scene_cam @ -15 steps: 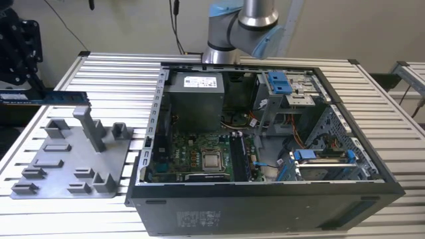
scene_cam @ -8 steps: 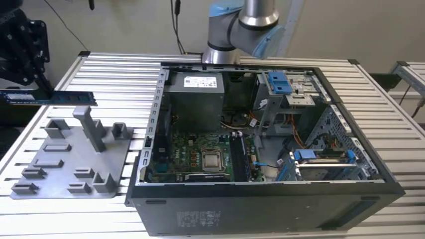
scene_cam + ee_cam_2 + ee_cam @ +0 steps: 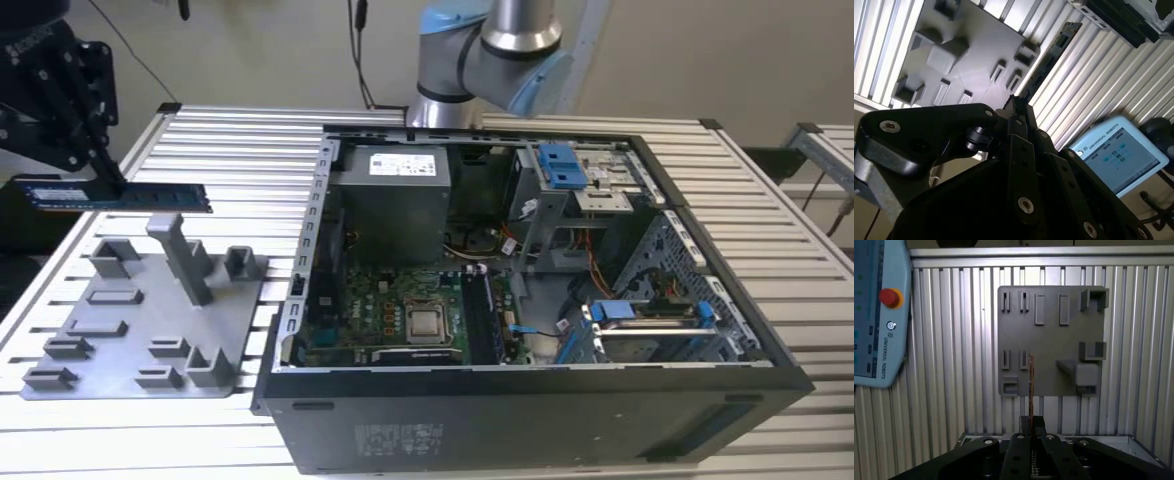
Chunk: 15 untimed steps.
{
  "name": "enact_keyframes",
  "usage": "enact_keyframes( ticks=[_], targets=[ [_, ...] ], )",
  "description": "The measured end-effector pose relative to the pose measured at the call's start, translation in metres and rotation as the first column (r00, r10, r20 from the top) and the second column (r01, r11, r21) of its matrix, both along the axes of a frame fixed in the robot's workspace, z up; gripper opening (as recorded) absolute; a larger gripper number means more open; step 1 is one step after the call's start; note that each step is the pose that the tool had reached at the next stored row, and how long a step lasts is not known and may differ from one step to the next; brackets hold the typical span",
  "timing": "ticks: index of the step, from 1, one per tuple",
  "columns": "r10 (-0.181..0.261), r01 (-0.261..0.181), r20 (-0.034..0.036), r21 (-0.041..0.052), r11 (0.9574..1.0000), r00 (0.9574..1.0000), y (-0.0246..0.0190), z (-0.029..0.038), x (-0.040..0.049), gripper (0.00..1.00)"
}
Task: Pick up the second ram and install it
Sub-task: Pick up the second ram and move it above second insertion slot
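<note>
Pinching the second ram (image 3: 134,196) by its upper edge, my fingers (image 3: 99,160) hold it level above the grey holder plate (image 3: 140,315), beside the open computer case (image 3: 534,425).

White brand lettering on pale blue rim of touch-screen pad (image 3: 879,315), near red button (image 3: 890,297). Same lettering on pad (image 3: 1119,155) in second wrist view. Icons on its screen too blurred to read. Small white label (image 3: 54,193) on second ram (image 3: 127,196), print too small. White sticker (image 3: 400,160) on grey power box (image 3: 387,210), unreadable. Faint white print (image 3: 398,437) on black computer case (image 3: 561,410) front, unreadable.
</note>
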State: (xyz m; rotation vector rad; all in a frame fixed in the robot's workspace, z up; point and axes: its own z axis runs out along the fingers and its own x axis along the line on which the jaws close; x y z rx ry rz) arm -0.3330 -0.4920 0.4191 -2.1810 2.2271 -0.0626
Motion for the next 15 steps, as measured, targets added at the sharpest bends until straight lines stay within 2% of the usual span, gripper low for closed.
enact_keyframes(
  ticks=[15],
  targets=[
    [0.000, 0.000, 0.0000, 0.0000, 1.0000, 1.0000, 0.0000, 0.0000, 0.0264, 0.14]
  ],
)
